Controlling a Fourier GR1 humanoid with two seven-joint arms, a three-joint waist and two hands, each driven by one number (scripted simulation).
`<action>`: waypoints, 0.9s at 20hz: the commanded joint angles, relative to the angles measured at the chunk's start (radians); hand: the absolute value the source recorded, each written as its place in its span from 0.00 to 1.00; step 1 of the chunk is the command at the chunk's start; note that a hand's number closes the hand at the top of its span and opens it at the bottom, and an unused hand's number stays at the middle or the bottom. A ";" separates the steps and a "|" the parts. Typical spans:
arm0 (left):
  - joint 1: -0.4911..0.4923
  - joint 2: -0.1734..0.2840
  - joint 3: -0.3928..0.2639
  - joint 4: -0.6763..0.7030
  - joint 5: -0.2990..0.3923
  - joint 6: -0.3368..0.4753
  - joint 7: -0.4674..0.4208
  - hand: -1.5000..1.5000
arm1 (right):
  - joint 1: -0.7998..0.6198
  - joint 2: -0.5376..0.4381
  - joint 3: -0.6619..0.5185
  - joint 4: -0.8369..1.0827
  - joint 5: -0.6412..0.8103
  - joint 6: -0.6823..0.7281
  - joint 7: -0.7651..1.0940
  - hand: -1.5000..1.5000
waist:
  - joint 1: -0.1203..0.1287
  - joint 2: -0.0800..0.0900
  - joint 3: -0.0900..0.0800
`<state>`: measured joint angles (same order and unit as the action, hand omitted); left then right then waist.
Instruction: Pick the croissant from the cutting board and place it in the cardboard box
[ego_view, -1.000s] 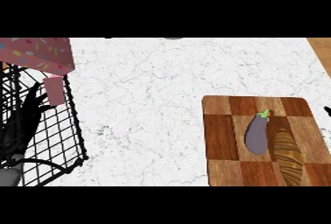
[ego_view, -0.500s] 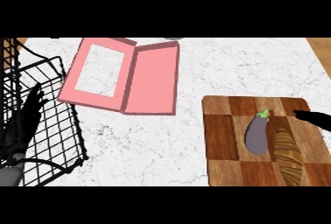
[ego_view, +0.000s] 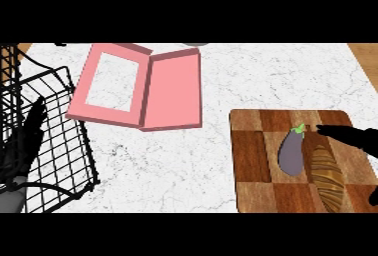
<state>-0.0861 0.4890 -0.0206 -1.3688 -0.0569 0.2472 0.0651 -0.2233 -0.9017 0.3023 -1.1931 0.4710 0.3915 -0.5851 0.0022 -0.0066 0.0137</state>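
— Since a moment ago the right hand has slid further in over the cutting board from the right edge, and the pink cardboard box sits a touch lower in the head view.

— Has it got the croissant yet?

— No. That one lies on the board's right side, long and brown, just beside the eggplant. The dark fingers reach out fairly straight above its upper end, pinching nothing as far as I can see.

— So nothing's done?

— Nothing that counts, I'd say. The grasp, the lift, the carry across the desk and the drop into the box are all left.

— And the box?

— Open, flaps spread, well apart from the board, up and to the left.

— Anything in the way?

— The eggplant lies close against the croissant, so a clumsy grab might nudge it. A black wire basket stands at the left, beside the box, with the left hand dark behind its mesh; I cannot tell how its fingers are set.
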 joint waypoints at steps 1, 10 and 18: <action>-0.041 -0.010 0.038 0.111 -0.011 -0.021 -0.028 0.50 | -0.030 0.040 -0.021 0.054 0.045 0.017 -0.028 0.00 | -0.001 0.008 -0.014; 0.028 -0.040 0.056 0.003 -0.047 -0.035 0.010 0.50 | 0.057 0.067 -0.071 -0.115 0.055 0.106 -0.013 0.00 | -0.005 0.005 -0.014; 0.029 -0.039 0.091 -0.003 -0.078 -0.061 0.006 0.50 | 0.144 0.079 -0.133 -0.275 0.044 0.165 -0.001 0.00 | -0.006 0.005 -0.014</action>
<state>-0.0847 0.4579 0.0490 -1.3813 -0.1148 0.1893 0.0884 -0.1174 -0.8117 0.2116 -1.3964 0.5260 0.4992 -0.5747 -0.0041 -0.0053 0.0084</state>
